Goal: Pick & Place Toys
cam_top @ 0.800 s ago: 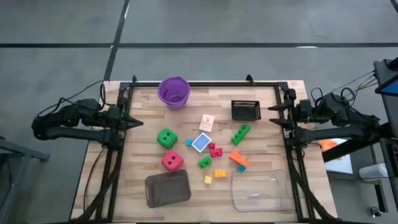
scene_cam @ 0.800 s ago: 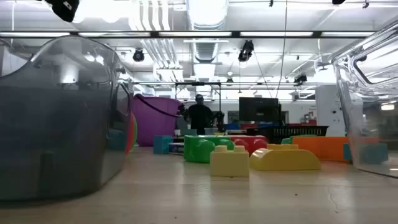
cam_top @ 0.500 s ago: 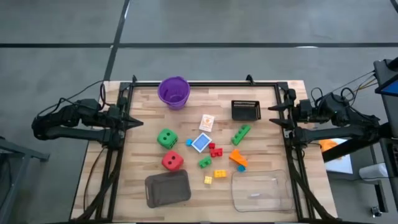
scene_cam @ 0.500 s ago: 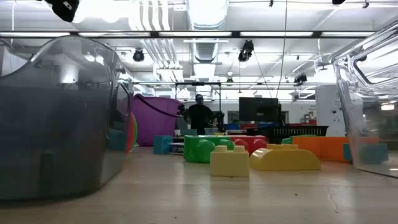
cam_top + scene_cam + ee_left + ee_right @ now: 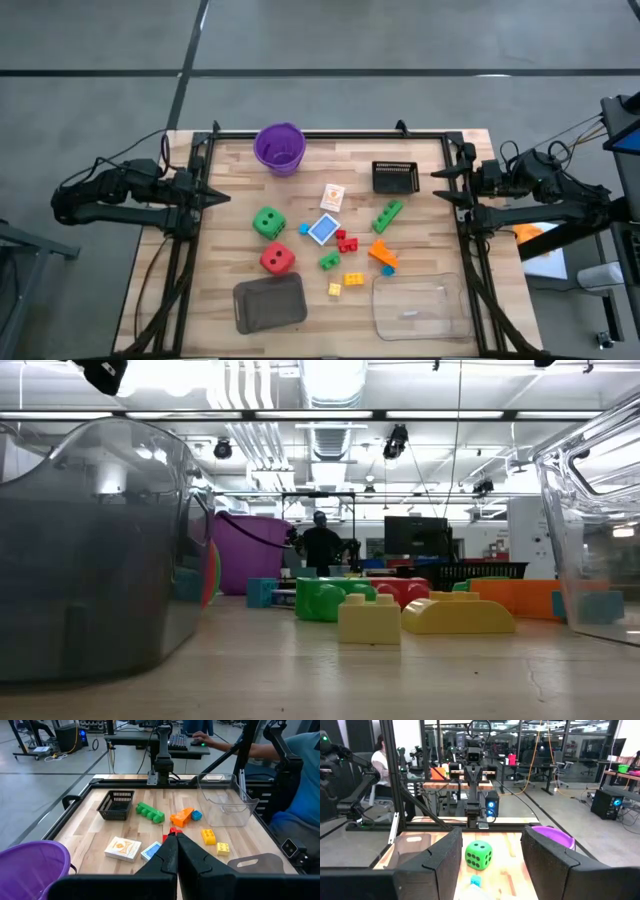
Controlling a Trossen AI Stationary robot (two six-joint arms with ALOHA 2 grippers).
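Observation:
The toys lie loose on the wooden table: a green die point(image 5: 267, 221) and a red die point(image 5: 277, 259), two picture cards point(image 5: 331, 196) point(image 5: 322, 229), a long green brick point(image 5: 388, 215), red point(image 5: 346, 241), orange point(image 5: 381, 251), yellow point(image 5: 353, 279) and small green point(image 5: 329, 261) bricks. My left gripper point(image 5: 222, 197) is shut and empty at the table's left edge; its fingers meet in its wrist view point(image 5: 175, 851). My right gripper point(image 5: 436, 187) is open and empty at the right edge; its fingers stand apart in its wrist view point(image 5: 491, 860).
A purple cup point(image 5: 279, 147) stands at the far edge and a black basket point(image 5: 394, 176) at the far right. A grey tray point(image 5: 269, 303) and a clear tray point(image 5: 420, 306) sit near the front edge. A person's arm point(image 5: 280, 755) shows beyond the table.

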